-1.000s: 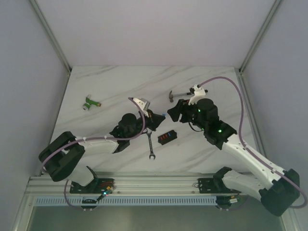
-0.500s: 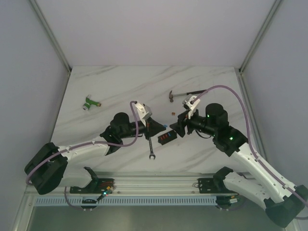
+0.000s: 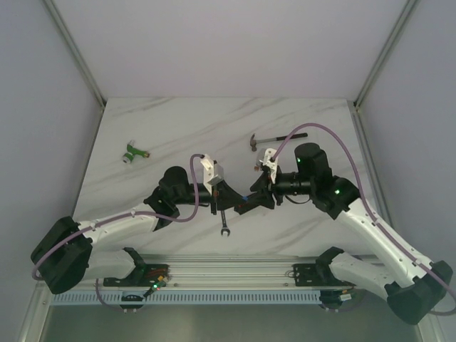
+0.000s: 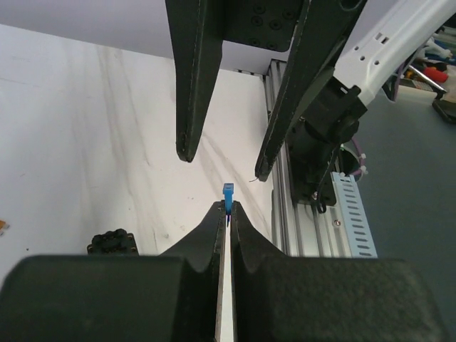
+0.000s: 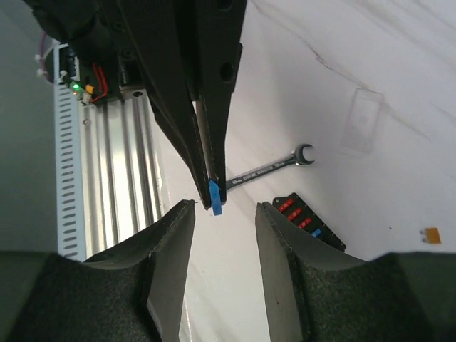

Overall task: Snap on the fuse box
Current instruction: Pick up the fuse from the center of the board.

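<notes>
Near fuse box, left gripper pinches blue fuse.

The bench was smooth, white and stone-like, grey-veined, with a soft sheen. The left pincer and right pincer had fingers of matt black plastic. In the left pincer's tips, the blue fuse looked like glossy translucent plastic. Beyond the right pincer lay a wrench of bright polished metal. Beside it was the fuse box, dull black plastic with shinier red and blue inserts. Farther off, the clear cover was thin see-through plastic. Near the right pincer ran a rail of ribbed, pale brushed metal.
</notes>
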Robot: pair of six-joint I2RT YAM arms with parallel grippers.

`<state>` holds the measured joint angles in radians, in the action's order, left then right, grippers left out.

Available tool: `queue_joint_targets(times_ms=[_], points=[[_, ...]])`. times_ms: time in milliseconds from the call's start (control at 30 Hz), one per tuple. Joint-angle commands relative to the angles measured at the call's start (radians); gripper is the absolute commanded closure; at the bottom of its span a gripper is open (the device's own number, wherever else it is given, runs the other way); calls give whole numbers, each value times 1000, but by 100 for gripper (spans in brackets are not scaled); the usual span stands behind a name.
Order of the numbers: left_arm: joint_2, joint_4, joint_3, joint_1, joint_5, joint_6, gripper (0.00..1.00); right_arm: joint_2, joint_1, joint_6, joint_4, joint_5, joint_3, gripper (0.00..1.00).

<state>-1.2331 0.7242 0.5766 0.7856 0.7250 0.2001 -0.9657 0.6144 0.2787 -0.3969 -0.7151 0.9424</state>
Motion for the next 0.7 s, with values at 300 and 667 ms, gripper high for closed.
queue_joint_targets(times_ms=[300,667], points=[[5,85,25,4,76,1,100,-62,-10,95,-69,-146,65,66],[-14,88,32,14,82,-2,100,-85,-19,114,-68,-200,78,76]])
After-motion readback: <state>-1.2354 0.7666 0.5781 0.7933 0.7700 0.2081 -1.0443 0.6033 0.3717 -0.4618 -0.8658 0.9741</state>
